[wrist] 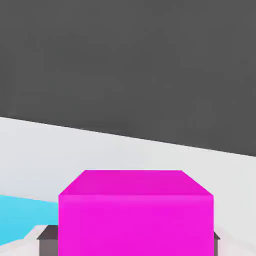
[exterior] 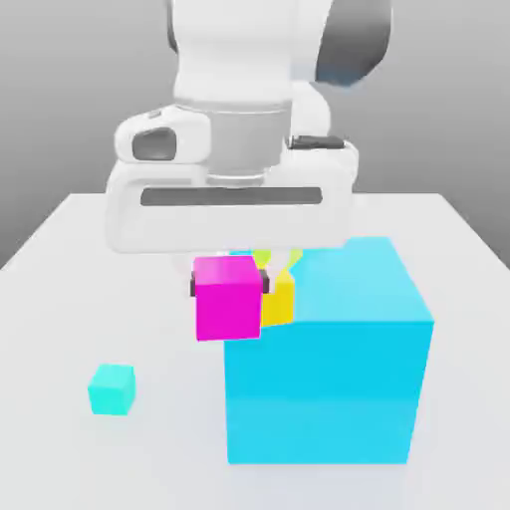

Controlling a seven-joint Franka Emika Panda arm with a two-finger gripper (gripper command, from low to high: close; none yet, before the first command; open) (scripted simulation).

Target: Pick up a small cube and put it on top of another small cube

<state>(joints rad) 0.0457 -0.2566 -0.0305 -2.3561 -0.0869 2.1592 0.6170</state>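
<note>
One arm hangs over the white worktop (exterior: 60,299), its gripper (exterior: 230,284) pointing down with the jaws clamped on the magenta cube (exterior: 228,298). The dark pads press on the cube's two opposite sides, and the cube is lifted clear of the surface. In the exterior view it sits in front of the upper left edge of the big cyan block (exterior: 339,379), with a yellow block (exterior: 280,302) partly hidden just behind it. A small turquoise cube (exterior: 111,388) rests on the worktop, well apart toward the exterior view's left.
</note>
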